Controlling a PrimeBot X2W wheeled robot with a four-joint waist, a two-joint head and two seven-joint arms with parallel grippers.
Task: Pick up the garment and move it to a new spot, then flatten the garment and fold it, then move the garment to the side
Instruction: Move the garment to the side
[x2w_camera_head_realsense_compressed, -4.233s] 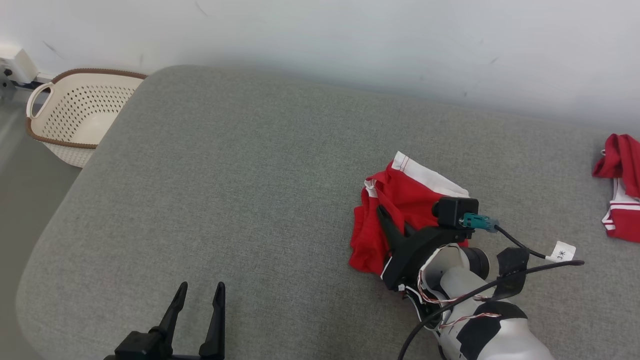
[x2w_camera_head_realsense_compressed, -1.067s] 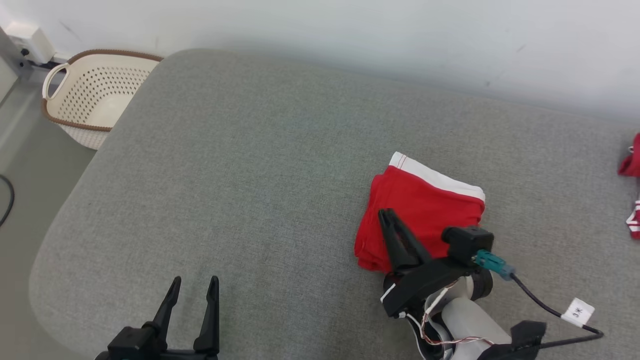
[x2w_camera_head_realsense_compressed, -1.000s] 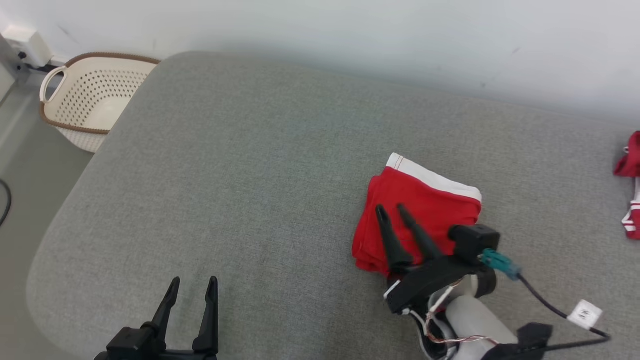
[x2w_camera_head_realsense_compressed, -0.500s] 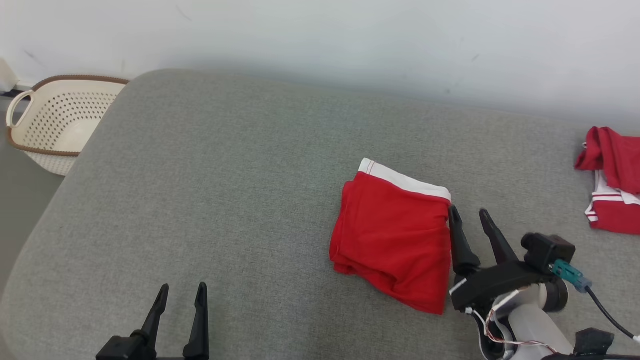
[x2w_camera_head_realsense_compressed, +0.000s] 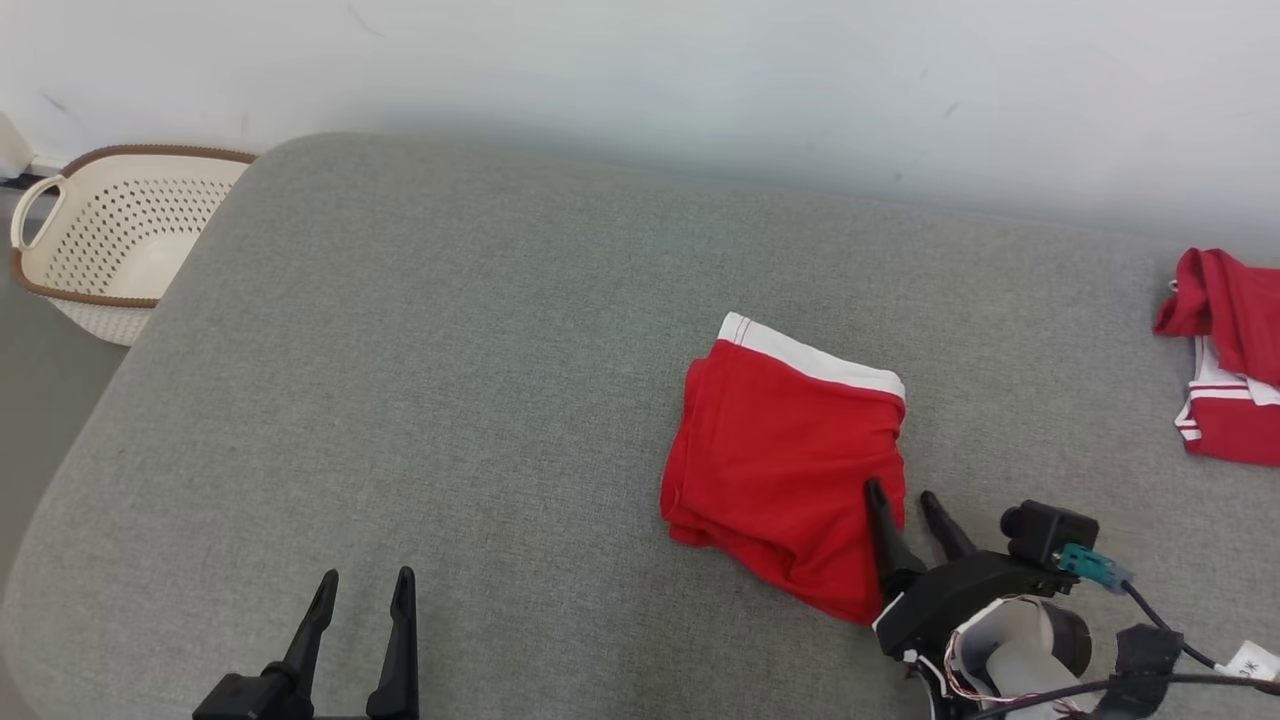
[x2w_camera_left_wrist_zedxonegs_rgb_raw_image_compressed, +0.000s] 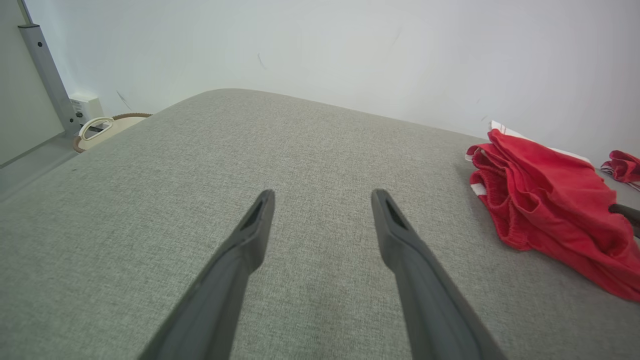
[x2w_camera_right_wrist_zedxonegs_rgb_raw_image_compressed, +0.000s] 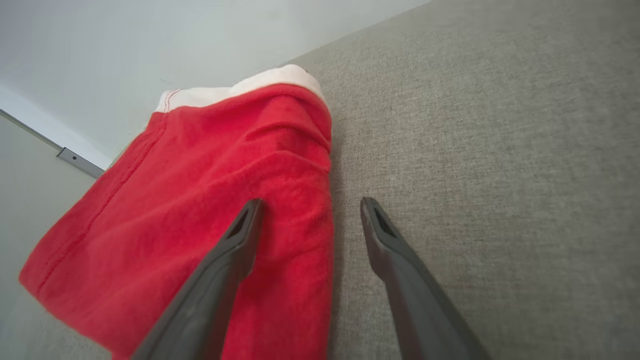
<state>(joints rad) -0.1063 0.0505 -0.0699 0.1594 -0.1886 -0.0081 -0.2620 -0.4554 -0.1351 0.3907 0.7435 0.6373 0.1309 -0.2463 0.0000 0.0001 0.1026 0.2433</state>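
Observation:
The garment (x2w_camera_head_realsense_compressed: 785, 455), red shorts with a white waistband, lies folded into a neat block on the grey cushion (x2w_camera_head_realsense_compressed: 450, 350). My right gripper (x2w_camera_head_realsense_compressed: 905, 495) is open at the garment's near right edge. In the right wrist view the garment (x2w_camera_right_wrist_zedxonegs_rgb_raw_image_compressed: 200, 190) passes under my left finger while the right finger is over bare cushion; the right gripper (x2w_camera_right_wrist_zedxonegs_rgb_raw_image_compressed: 310, 205) holds nothing. My left gripper (x2w_camera_head_realsense_compressed: 365, 580) stands open over bare cushion at the lower left, far from the garment (x2w_camera_left_wrist_zedxonegs_rgb_raw_image_compressed: 545, 200), its fingers spread with nothing between them (x2w_camera_left_wrist_zedxonegs_rgb_raw_image_compressed: 322, 197).
A second red and white garment (x2w_camera_head_realsense_compressed: 1225, 370) lies at the cushion's right edge. A cream perforated basket (x2w_camera_head_realsense_compressed: 100, 240) stands on the floor beyond the cushion's left end. A white wall runs along the far side.
My right gripper opened, let go of the folded garment and drew back to its near right edge. The head camera shifted. The left gripper stayed put.

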